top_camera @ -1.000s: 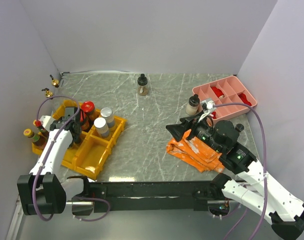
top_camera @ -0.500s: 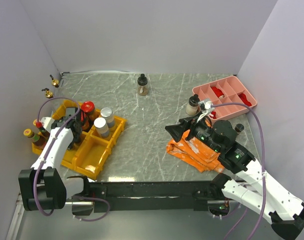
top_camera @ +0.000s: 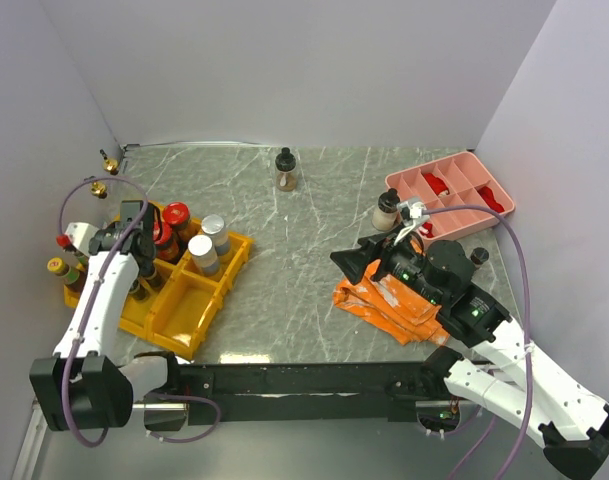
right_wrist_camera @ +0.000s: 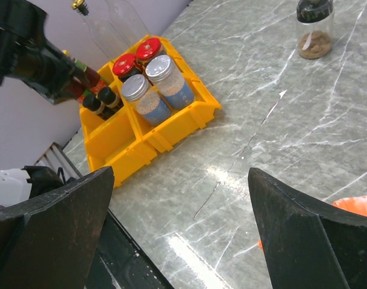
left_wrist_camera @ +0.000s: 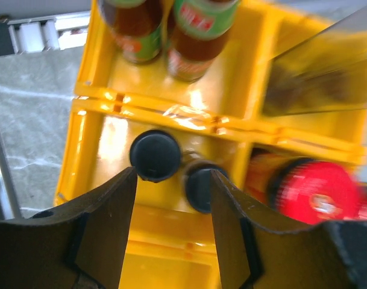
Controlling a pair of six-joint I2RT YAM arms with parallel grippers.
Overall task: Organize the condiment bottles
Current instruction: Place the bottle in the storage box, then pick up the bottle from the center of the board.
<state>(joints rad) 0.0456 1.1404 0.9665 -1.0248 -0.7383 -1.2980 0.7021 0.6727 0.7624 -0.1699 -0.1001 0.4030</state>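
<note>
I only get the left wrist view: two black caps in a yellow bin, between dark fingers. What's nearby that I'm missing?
Observer: Two silver-lidded jars stand in the next bin.
Operator: Any bottles outside the bins?
Observer: A black-topped jar stands alone near the far edge of the table.
Operator: And the other arm?
Observer: The right gripper is open and empty, near orange packets.

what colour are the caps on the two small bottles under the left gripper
Both caps are black; the left wrist view shows them best.
</note>
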